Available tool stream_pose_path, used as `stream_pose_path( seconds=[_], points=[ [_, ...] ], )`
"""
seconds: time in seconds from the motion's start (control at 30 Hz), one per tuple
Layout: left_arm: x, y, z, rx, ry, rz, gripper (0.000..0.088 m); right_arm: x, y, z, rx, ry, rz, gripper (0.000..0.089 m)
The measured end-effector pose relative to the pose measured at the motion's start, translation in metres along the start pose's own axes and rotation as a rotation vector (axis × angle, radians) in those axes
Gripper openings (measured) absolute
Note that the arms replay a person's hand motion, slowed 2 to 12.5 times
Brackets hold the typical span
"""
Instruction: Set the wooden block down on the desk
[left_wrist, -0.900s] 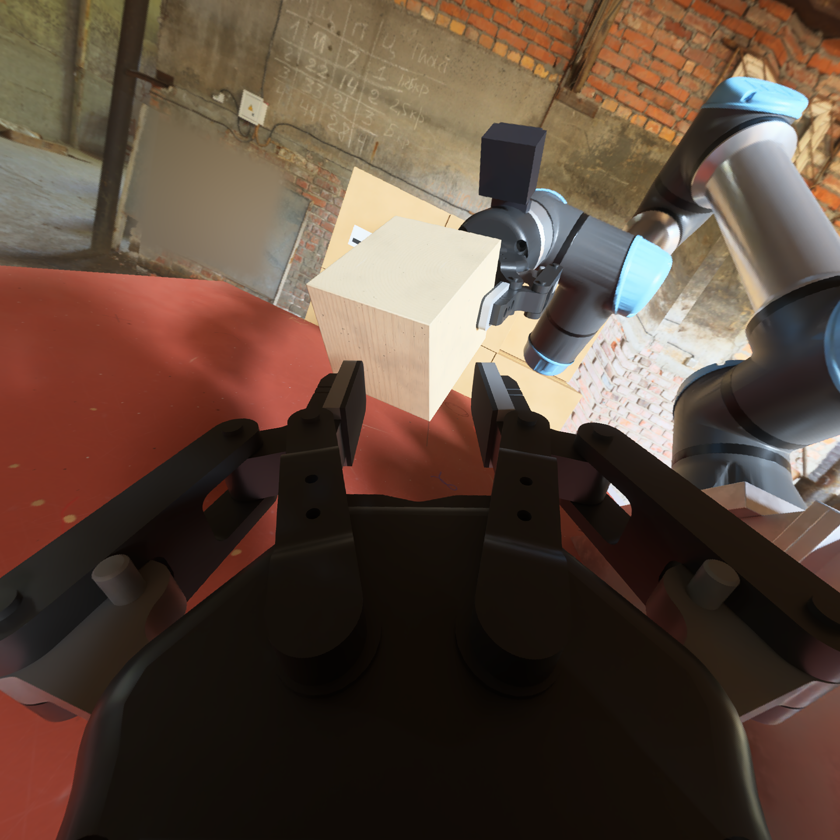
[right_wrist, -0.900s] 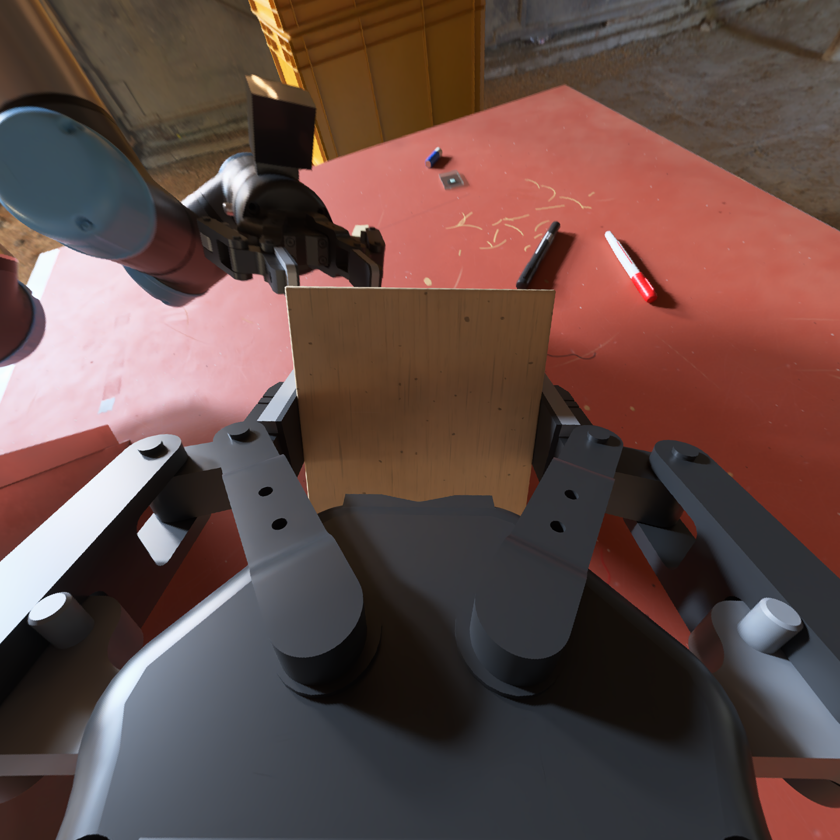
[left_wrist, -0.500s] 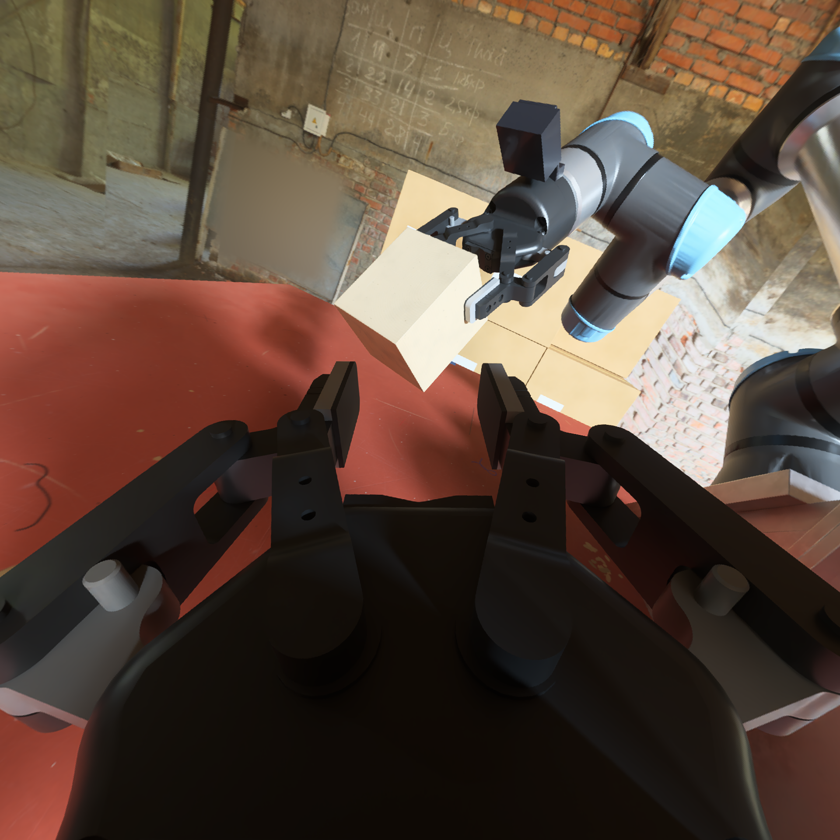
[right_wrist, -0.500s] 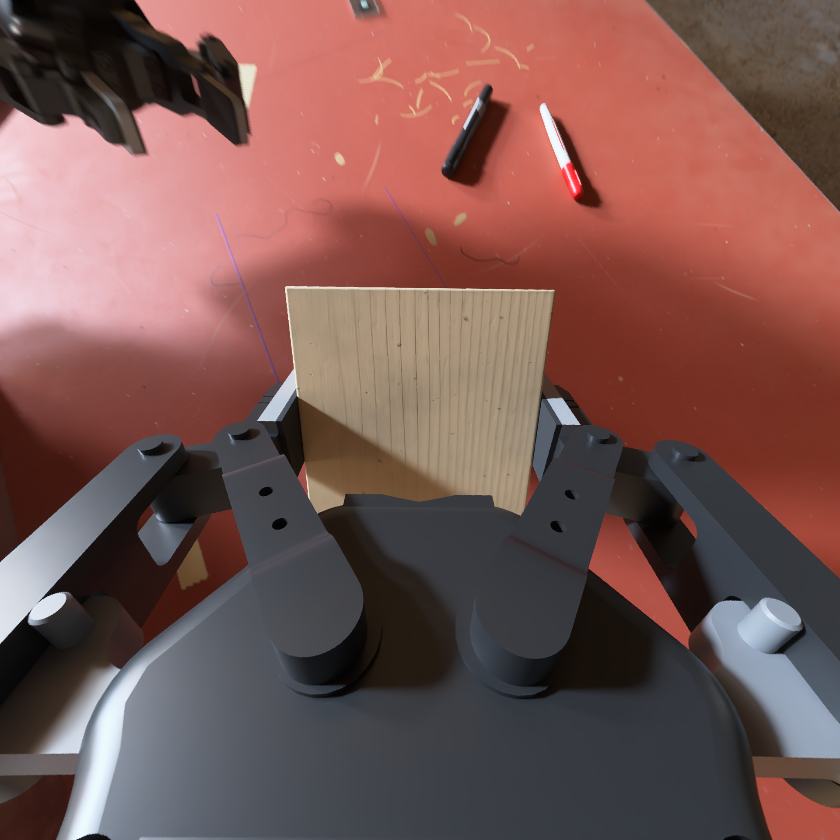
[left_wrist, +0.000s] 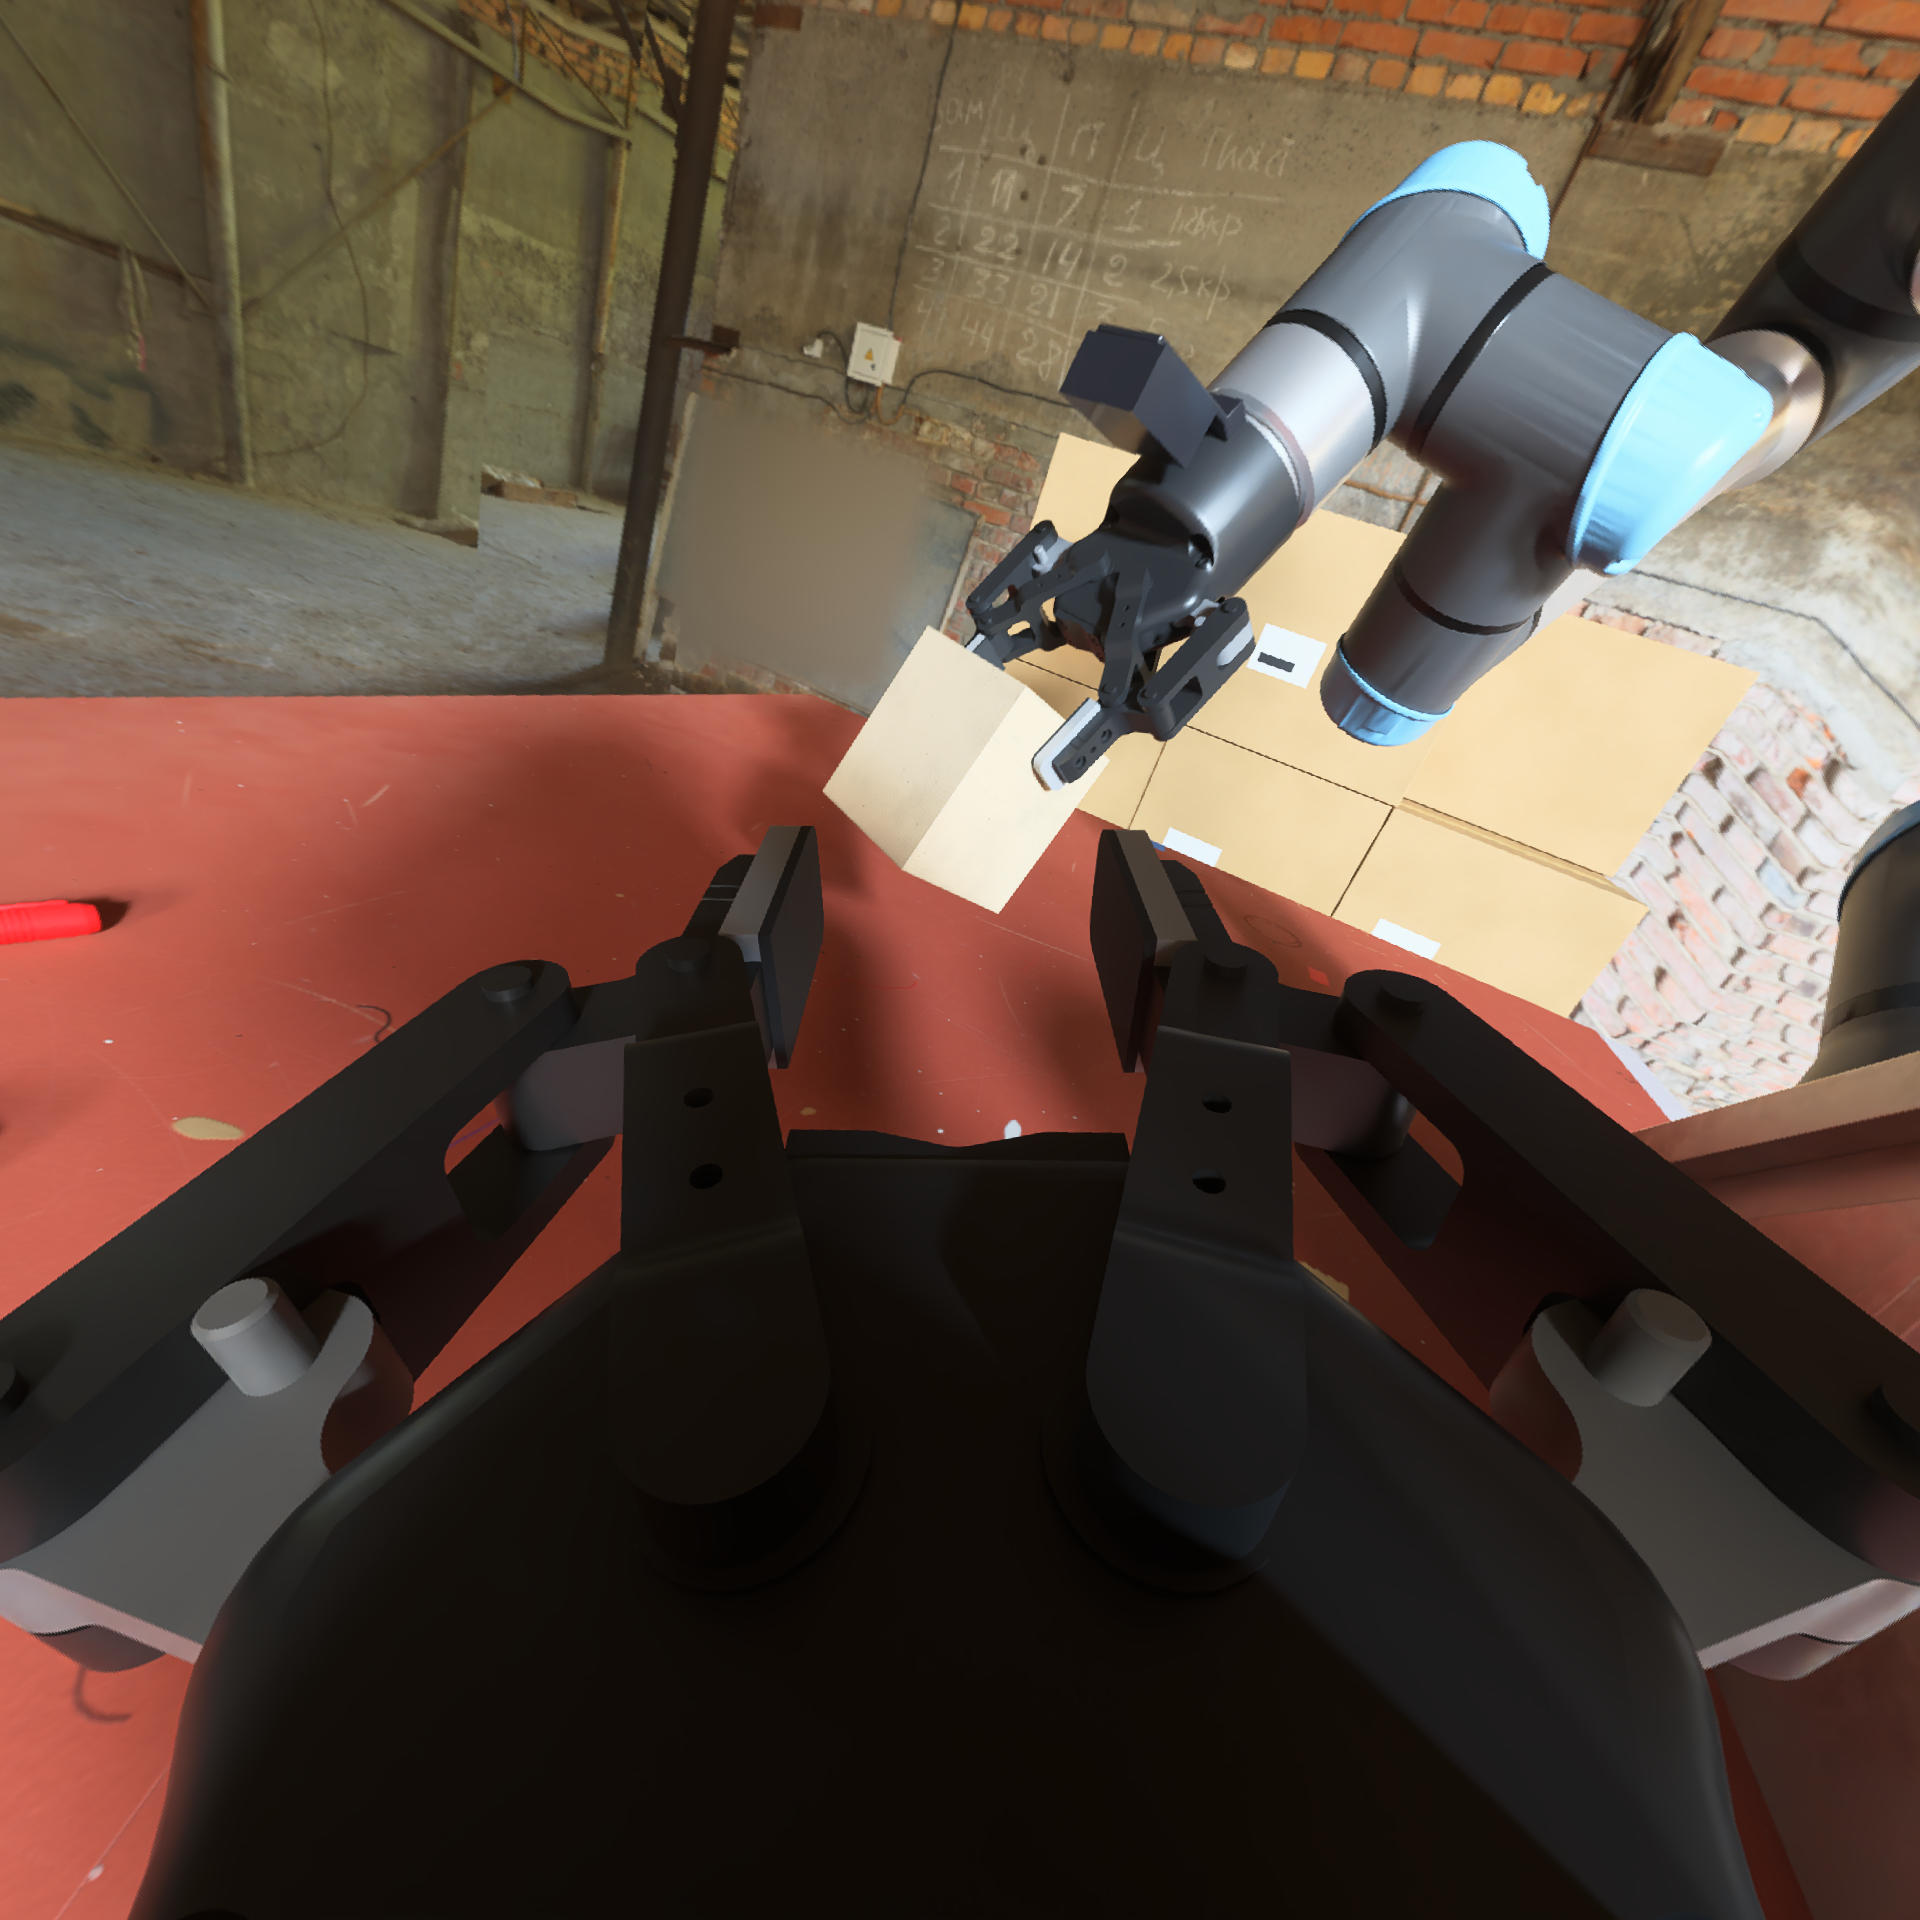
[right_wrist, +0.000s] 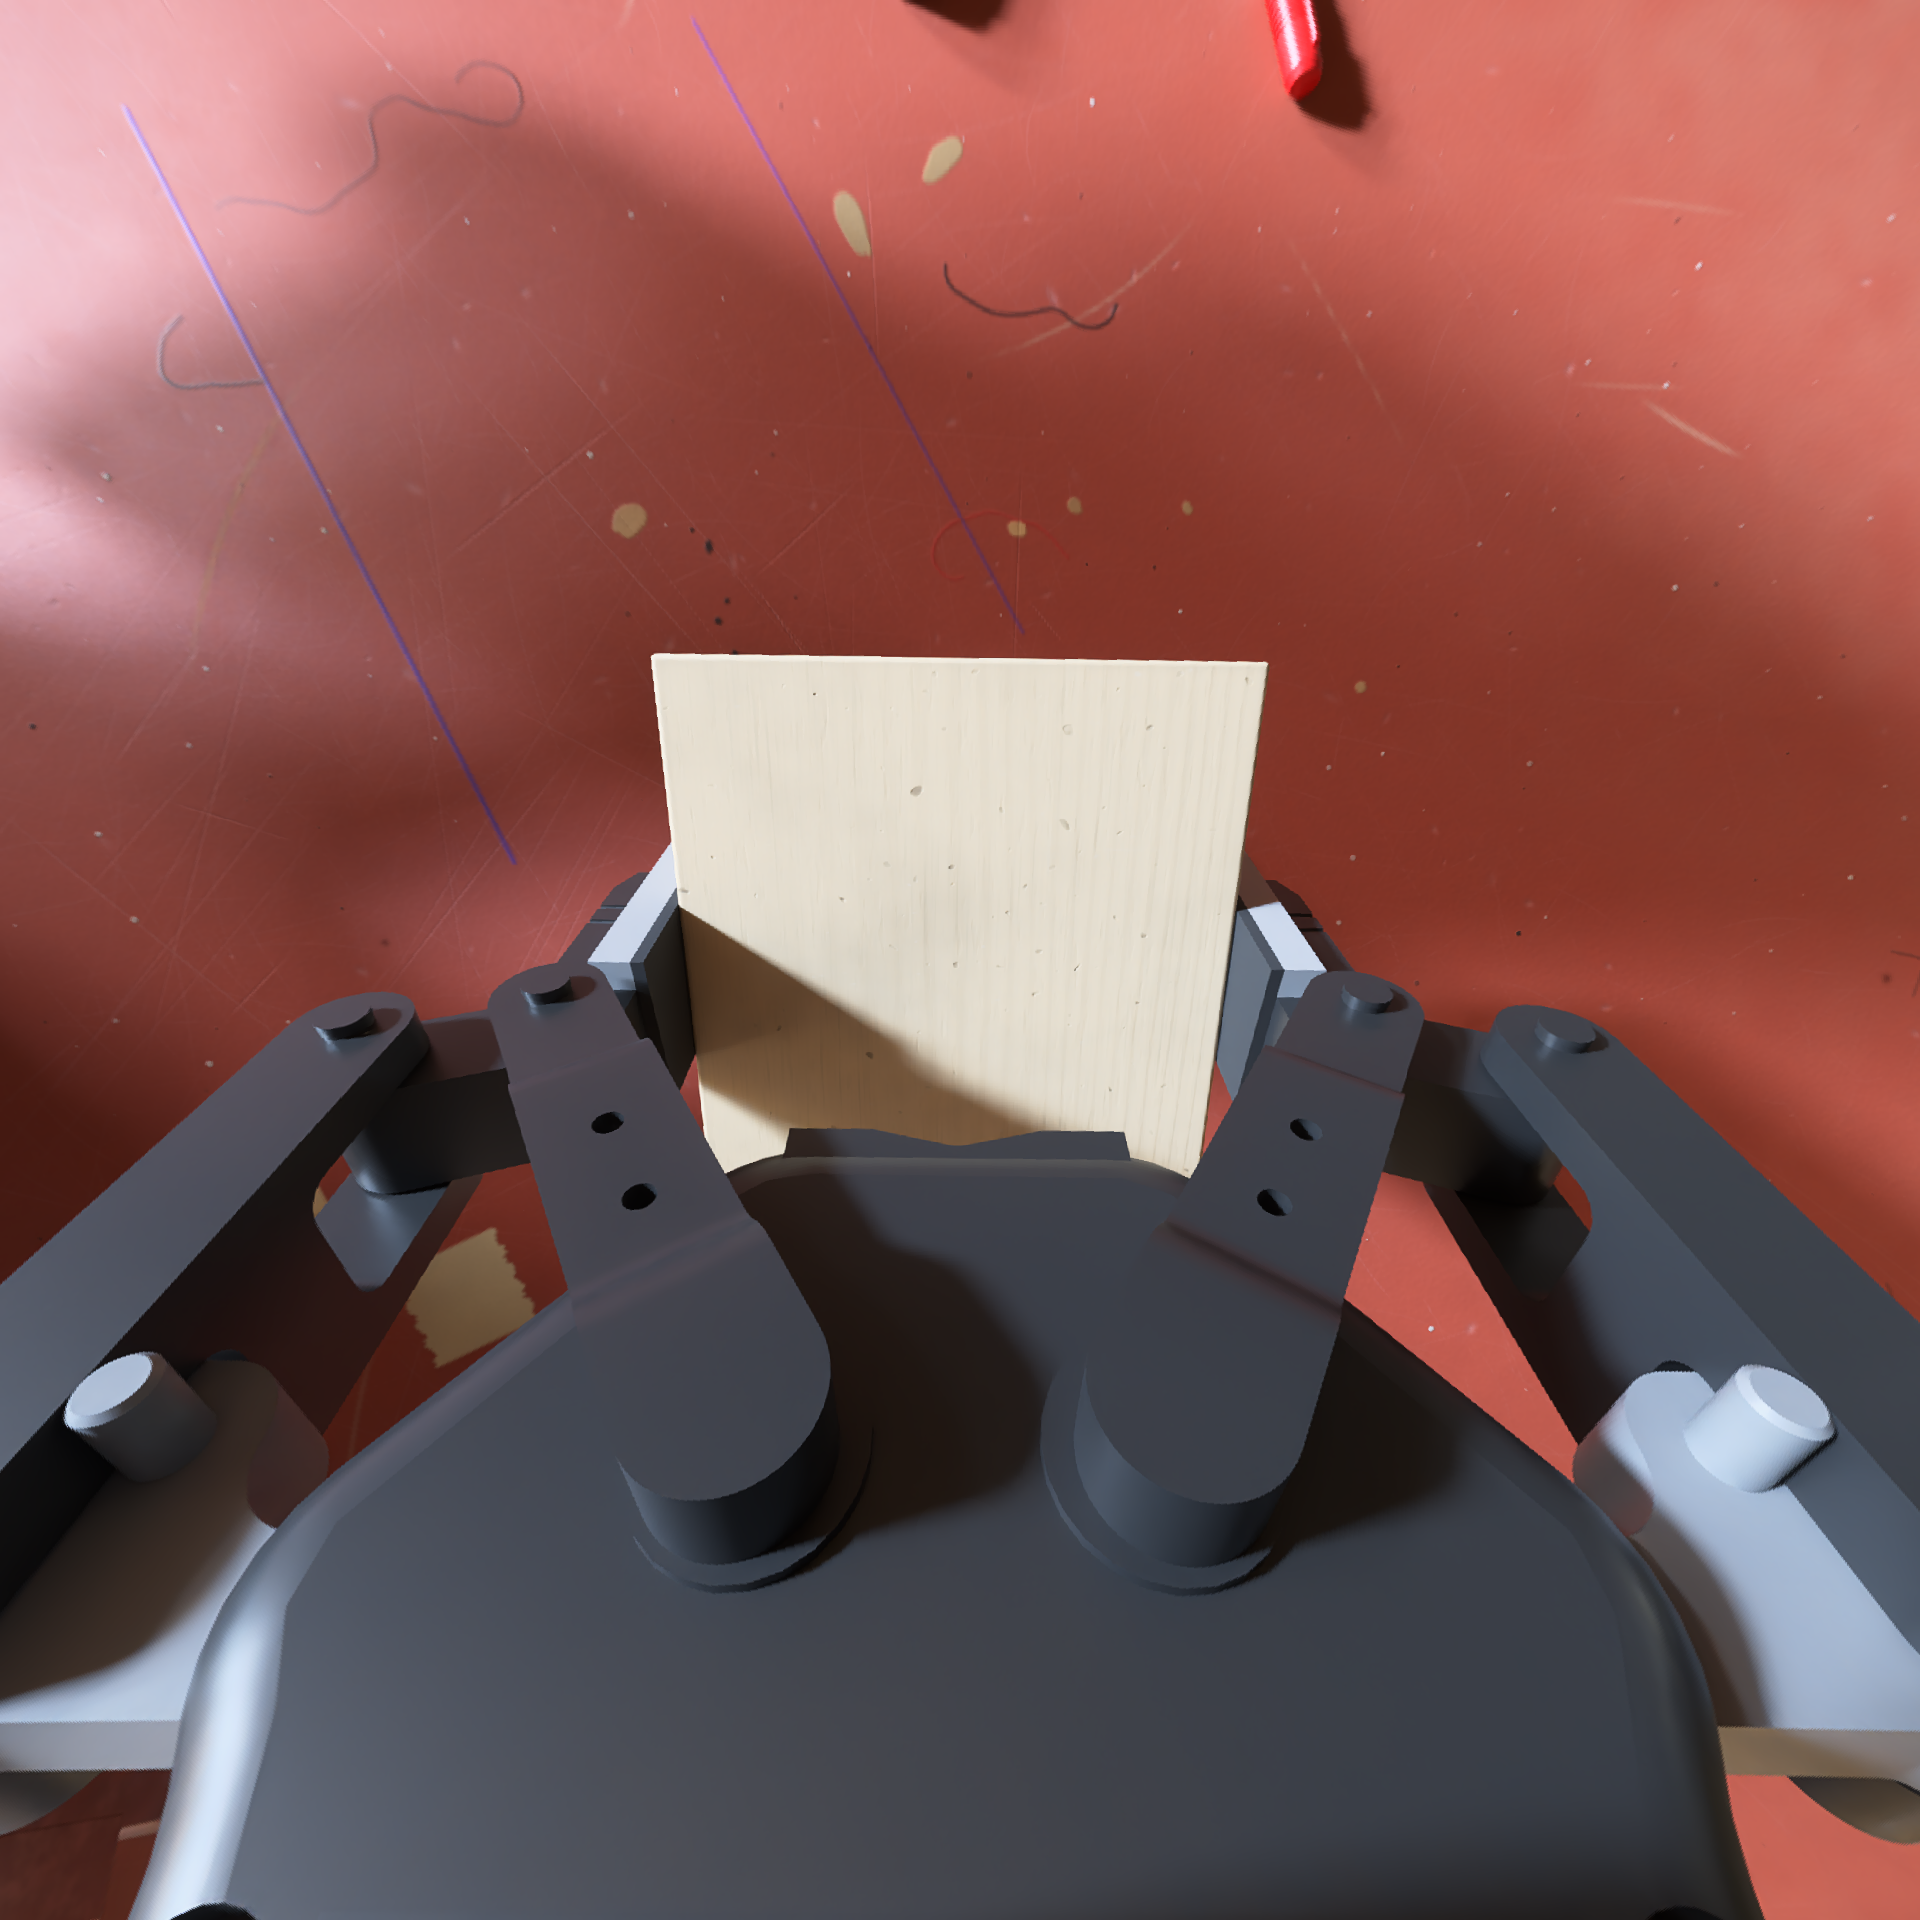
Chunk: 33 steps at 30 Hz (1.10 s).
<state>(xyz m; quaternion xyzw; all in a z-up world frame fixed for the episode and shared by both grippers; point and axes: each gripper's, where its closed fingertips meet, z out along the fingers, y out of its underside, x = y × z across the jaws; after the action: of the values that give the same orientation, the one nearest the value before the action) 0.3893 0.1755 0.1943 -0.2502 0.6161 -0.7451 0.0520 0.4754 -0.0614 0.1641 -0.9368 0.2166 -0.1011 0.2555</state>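
A pale wooden block sits between my right gripper's fingers, which are shut on its two sides. It hangs above the red desk, tilted downward. In the left wrist view the same block shows in the right gripper, its lower corner close above the desk. My left gripper is open and empty, low over the desk, a short way in front of the block.
A red marker lies on the desk, seen at the top of the right wrist view and at the left edge of the left wrist view. Cardboard boxes stand behind the desk. The right arm reaches in from the upper right.
The right gripper has tipped downward and lowered the block toward the desk. The left gripper has drawn back from the block and stays open.
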Motion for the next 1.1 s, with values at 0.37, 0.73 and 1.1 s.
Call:
stream_pose_path(
  seconds=[0.37, 0.73, 1.1],
  points=[
    [0.005, -0.002, -0.014, 0.012, -0.062, 0.082, 0.0459, 0.005, 0.007, 0.033, -0.118, -0.02, -0.019, 0.0747],
    [0.007, -0.009, -0.016, -0.014, -0.095, 0.148, 0.0459, 0.006, 0.012, 0.061, -0.201, -0.046, -0.025, 0.0747],
    [0.01, -0.009, -0.012, -0.034, -0.078, 0.173, 0.0459, 0.005, 0.015, 0.081, -0.257, -0.073, -0.024, 0.0747]
  ],
)
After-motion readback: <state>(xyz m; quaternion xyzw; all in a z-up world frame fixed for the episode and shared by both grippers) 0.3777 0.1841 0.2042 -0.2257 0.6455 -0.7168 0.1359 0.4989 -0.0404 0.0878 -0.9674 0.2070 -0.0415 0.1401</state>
